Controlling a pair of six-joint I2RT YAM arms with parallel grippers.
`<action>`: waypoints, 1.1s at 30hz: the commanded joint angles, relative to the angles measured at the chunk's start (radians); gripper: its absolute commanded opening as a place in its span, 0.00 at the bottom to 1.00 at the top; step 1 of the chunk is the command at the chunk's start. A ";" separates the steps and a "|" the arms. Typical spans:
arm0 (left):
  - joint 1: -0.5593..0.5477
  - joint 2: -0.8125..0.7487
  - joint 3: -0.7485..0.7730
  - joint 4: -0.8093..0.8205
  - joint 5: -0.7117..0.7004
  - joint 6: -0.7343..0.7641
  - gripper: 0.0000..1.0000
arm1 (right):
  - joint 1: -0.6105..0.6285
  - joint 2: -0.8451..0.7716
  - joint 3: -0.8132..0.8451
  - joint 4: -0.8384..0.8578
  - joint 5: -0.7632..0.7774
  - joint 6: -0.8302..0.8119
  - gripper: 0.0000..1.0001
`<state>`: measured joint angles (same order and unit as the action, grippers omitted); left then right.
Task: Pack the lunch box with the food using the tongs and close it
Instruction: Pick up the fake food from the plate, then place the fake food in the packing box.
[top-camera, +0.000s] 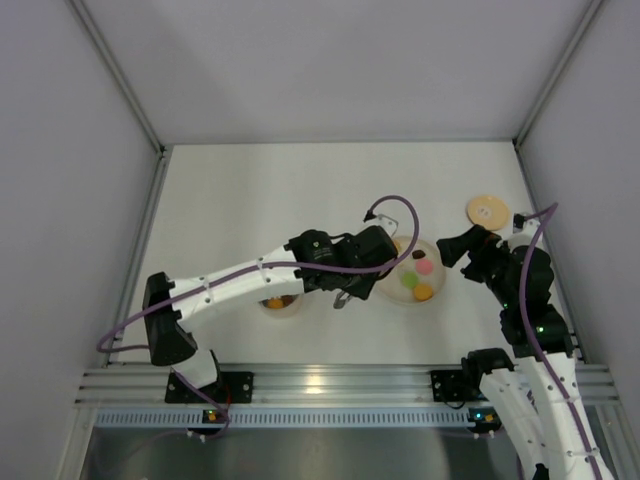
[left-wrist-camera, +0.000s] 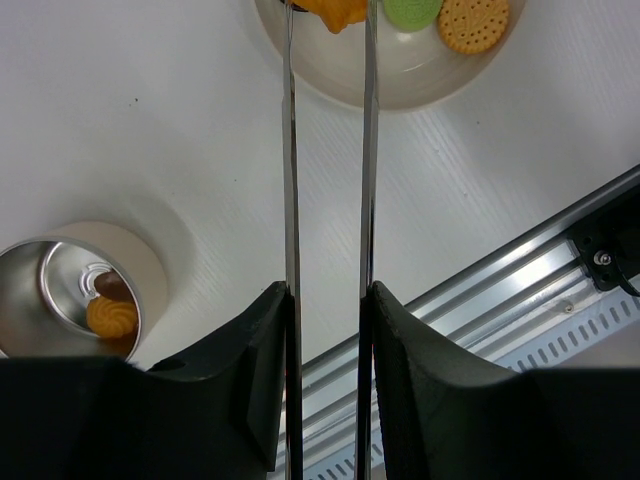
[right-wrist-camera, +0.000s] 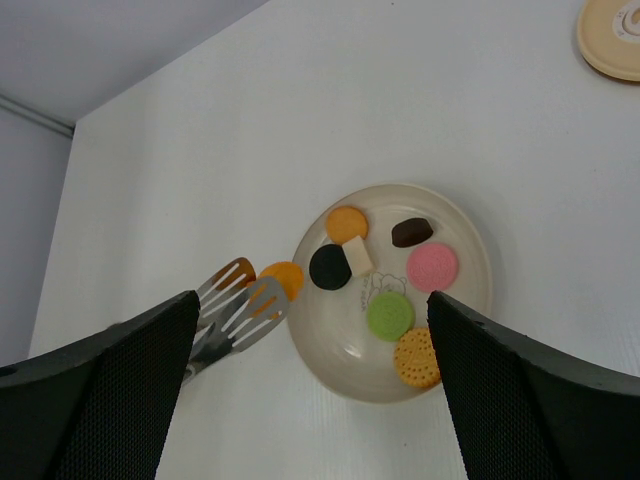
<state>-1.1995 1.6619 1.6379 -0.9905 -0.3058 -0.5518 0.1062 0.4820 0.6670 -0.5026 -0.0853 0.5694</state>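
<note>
Left jaws clenched on the springy tongs (left-wrist-camera: 327, 200), right jaws released, a light, crumbly orange food piece (right-wrist-camera: 283, 278) sat between the tips at the plate (right-wrist-camera: 330, 345) rim toward the lunch box, probably best squeezed gently across its flat faces.

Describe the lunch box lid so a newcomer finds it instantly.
Start at the table's right edge, just beyond the pale plate. The lid lies flat there alone: a small tan disc, opaque and bare, unlike the wider, food-laden plate.
</note>
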 joint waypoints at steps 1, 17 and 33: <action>-0.005 -0.054 -0.023 -0.010 -0.026 -0.017 0.34 | -0.013 0.003 0.008 0.021 0.007 0.004 0.95; -0.005 -0.276 -0.137 -0.074 -0.064 -0.095 0.34 | -0.013 0.026 0.014 0.033 0.002 0.003 0.95; -0.005 -0.674 -0.337 -0.376 -0.139 -0.319 0.34 | -0.013 0.075 -0.006 0.091 -0.021 0.017 0.95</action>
<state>-1.1995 1.0405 1.3136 -1.2785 -0.4137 -0.8055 0.1062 0.5499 0.6670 -0.4831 -0.0998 0.5800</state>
